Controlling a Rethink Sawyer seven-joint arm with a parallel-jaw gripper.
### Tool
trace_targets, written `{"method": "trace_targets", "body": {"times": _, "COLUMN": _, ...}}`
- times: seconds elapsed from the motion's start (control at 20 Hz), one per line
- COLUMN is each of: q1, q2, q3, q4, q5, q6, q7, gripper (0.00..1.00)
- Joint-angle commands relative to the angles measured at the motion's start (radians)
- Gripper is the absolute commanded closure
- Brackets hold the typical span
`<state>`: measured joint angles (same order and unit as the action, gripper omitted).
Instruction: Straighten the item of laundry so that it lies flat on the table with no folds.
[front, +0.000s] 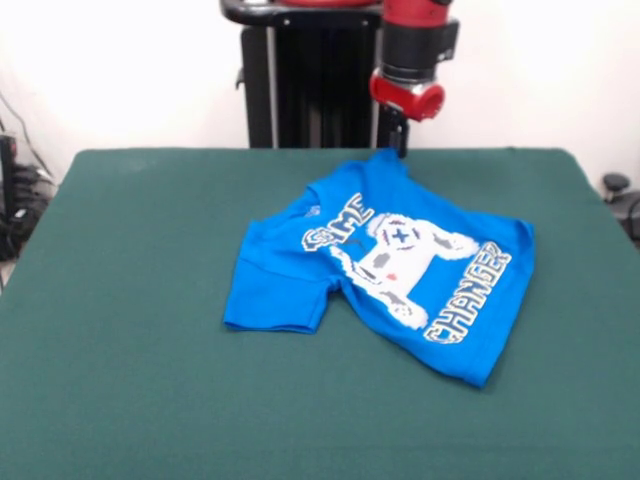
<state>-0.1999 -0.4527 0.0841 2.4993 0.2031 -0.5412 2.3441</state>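
Observation:
The bright blue T-shirt (400, 265) lies print-up on the dark green table (120, 330), right of centre and turned at an angle. Its white controller print and "GAME CHANGER" lettering show. Its left part (275, 290) is folded and bunched, with a crease beside the print. Its far corner (385, 160) rises to a point at my gripper (399, 143), which comes down from the red wrist at the table's far edge. The dark fingers look closed together on that corner.
The black pedestal (300, 80) stands behind the table's far edge. Cables and dark gear (15, 200) sit off the table's left side, and a small dark object (615, 185) off its right.

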Motion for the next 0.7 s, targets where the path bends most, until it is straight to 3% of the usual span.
{"method": "trace_targets", "body": {"times": 0.05, "q1": 0.01, "q2": 0.096, "q3": 0.162, "q4": -0.034, "q5": 0.034, "q6": 0.024, "q7": 0.345, "gripper": 1.0}}
{"method": "trace_targets", "body": {"times": 0.7, "q1": 0.001, "q2": 0.13, "q3": 0.219, "q4": -0.047, "q5": 0.068, "q6": -0.003, "q7": 0.358, "gripper": 1.0}}
